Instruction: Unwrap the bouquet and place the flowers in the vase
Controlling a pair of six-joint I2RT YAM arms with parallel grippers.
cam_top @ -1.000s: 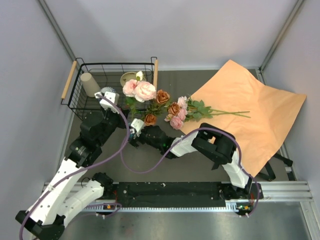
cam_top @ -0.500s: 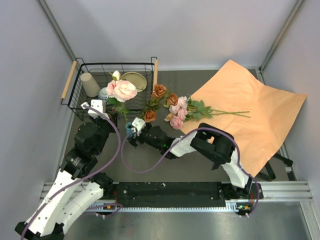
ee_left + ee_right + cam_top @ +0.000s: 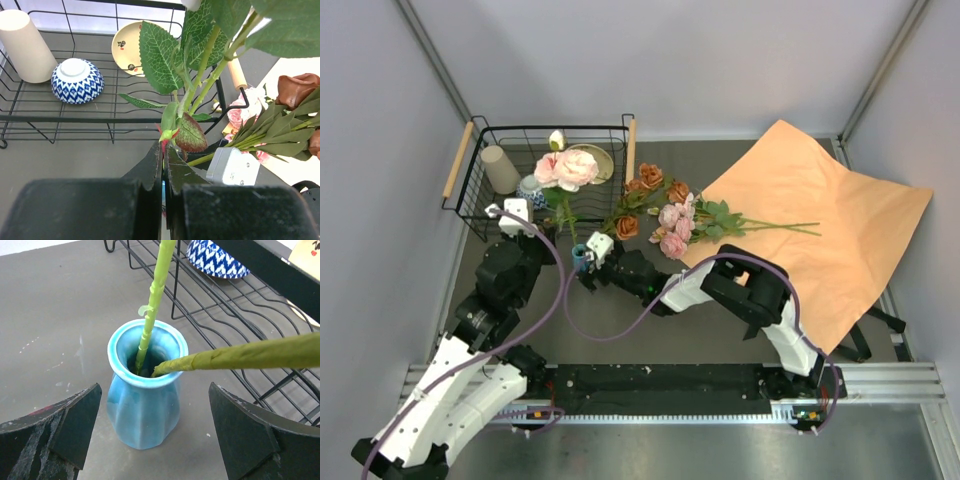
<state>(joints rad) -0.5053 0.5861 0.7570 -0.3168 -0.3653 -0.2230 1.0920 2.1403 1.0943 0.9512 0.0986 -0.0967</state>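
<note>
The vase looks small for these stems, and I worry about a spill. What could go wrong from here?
The leaning stem bears sideways on the rim of the vase, and the right gripper stands open around it without clamping, so it might tip. Once the left gripper lets go, the top-heavy pink flower could flop toward the basket.

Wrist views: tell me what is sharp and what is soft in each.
Left wrist: the leaves and blue-and-white bowl are sharp, while the near body of the left gripper is a soft black blur. Right wrist: the vase and both stems are crisp and evenly lit, without harsh glare.
</note>
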